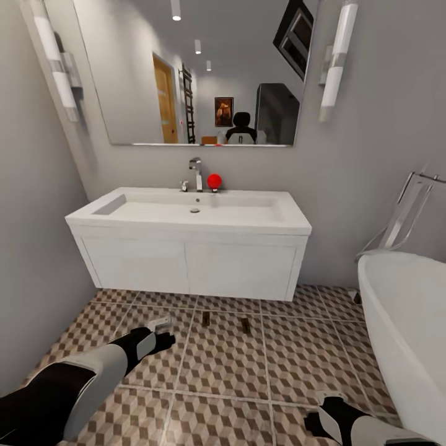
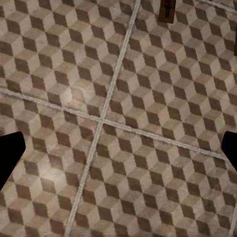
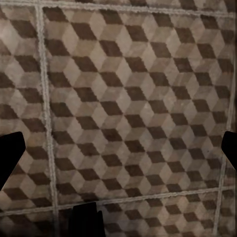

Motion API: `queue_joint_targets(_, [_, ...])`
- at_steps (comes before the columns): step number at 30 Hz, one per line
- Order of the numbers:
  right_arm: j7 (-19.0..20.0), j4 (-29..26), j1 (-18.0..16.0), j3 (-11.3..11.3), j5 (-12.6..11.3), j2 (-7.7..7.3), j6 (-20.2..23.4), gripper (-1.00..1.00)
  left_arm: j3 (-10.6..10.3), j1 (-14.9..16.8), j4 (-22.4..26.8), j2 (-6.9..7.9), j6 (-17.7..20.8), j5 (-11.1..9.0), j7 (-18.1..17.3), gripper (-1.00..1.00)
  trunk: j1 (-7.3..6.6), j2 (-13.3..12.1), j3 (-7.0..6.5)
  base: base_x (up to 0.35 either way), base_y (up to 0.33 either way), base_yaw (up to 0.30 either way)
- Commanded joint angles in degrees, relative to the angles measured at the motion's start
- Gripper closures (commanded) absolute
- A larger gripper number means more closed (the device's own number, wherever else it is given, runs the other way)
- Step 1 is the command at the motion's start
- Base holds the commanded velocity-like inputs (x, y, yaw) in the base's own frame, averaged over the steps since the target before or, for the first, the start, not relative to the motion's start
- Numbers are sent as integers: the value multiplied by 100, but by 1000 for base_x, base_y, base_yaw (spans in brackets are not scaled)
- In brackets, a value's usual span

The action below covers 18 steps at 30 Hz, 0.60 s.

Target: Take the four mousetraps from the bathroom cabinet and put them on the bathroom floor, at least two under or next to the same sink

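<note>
— While your left arm reaches forward and low over the bathroom floor (image 1: 223,365), how does its gripper stand?

— Your left gripper (image 1: 162,331) points toward the sink (image 1: 189,214), its forearm slanting up from the lower left corner of the head view. In the left wrist view you see only two dark fingertips (image 2: 10,153) at the far edges, well apart, so the jaws are wide and hold nothing. The small pale thing you see there in the head view is part of the gripper itself.

— And your right arm?

— It comes in at the lower right, near the white bathtub (image 1: 402,322). Your right gripper (image 1: 325,418) hangs low over the tiles. Its fingertips (image 3: 11,155) also sit at opposite edges of the wrist view, wide apart, empty.

— Where are the mousetraps?

— You can count two mousetraps on the floor just in front of the sink's white panels: one (image 1: 205,318) near a grout line, another (image 1: 245,324) a little to its right. They lie apart from each other. One (image 2: 168,10) also shows at the edge of the left wrist view.

— Anything else to count, or any writing?

— One chrome tap (image 1: 197,173), one red ball (image 1: 214,181) beside it, one mirror (image 1: 204,68) and two wall lights (image 1: 334,62). You can read no writing anywhere.
</note>
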<state>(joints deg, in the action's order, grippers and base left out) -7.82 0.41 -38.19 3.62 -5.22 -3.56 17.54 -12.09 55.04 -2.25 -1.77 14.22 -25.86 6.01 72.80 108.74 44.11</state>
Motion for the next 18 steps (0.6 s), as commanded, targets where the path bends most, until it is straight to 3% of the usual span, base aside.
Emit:
queue_joint_targets(1, [-15, 4, 13, 38, -55, -8, 11, -100, -48, -22, -7, 0, 11, -59, 14, -100, -23, -39, -13, 0, 0, 0])
queue_joint_targets(18, [-9, 3, 126, 36, -64, -48, 4, -100, -31, -182, -12, 22, 10, -133, 16, -100, -397, -721, -318, 0, 0, 0])
